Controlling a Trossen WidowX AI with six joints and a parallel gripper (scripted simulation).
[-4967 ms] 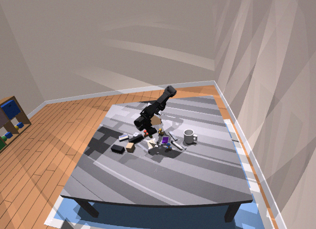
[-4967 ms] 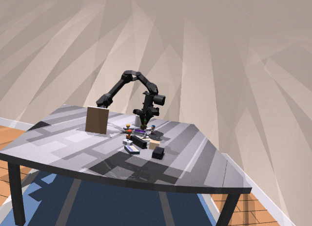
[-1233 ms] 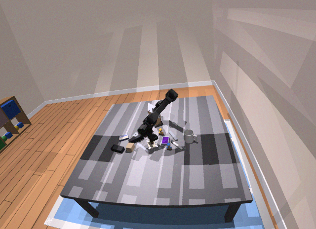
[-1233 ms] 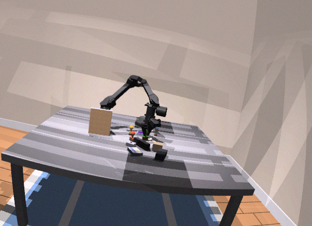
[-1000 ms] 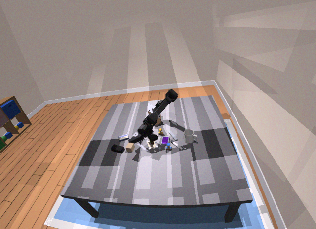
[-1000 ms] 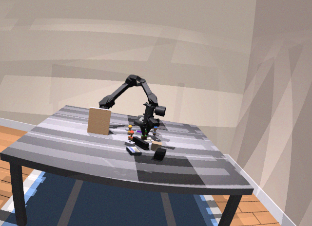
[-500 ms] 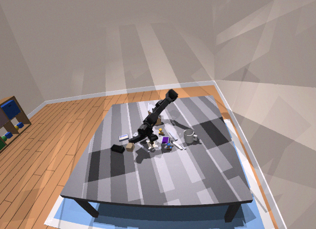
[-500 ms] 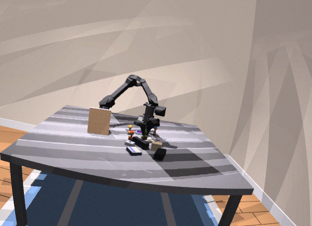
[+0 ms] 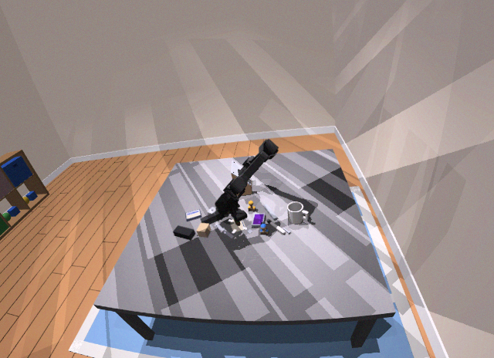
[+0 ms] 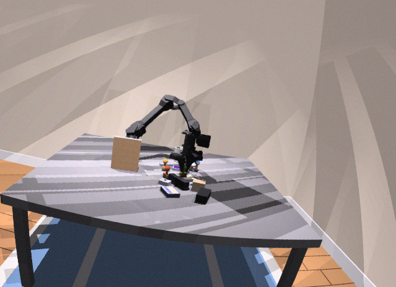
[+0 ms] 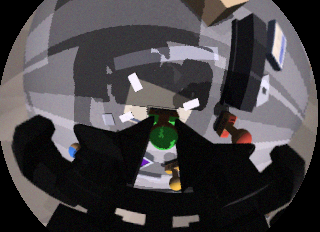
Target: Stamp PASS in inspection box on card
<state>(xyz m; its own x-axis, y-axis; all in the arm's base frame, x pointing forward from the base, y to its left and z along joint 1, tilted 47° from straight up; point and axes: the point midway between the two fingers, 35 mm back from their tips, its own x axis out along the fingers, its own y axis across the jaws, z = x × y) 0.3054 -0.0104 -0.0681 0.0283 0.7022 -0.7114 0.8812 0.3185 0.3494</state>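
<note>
My gripper (image 10: 184,169) (image 11: 164,120) is shut on the green-knobbed stamp (image 11: 163,137), which is upright, low over the near edge of the card in the wrist view. The fingers partly hide the stamp, and I cannot tell whether its face touches the card. The beige card (image 9: 238,224) (image 11: 145,96) lies flat with small white pieces around it. Its box, any print and the stamp's word cannot be made out. The purple ink pad (image 9: 258,219) (image 10: 176,167) (image 11: 145,162) lies beside the card. Yellow (image 9: 251,204) (image 11: 175,183), blue (image 9: 263,227) (image 11: 73,151) and red (image 10: 167,169) (image 11: 242,137) knobbed stamps stand nearby.
A long black block (image 10: 179,182) (image 11: 245,62), a tan block (image 9: 203,229) (image 11: 215,4), a short black block (image 9: 184,232) and a blue-white box (image 9: 193,214) are at one side. A mug (image 9: 295,213) is opposite. A brown board (image 10: 126,153) stands near the arm's base.
</note>
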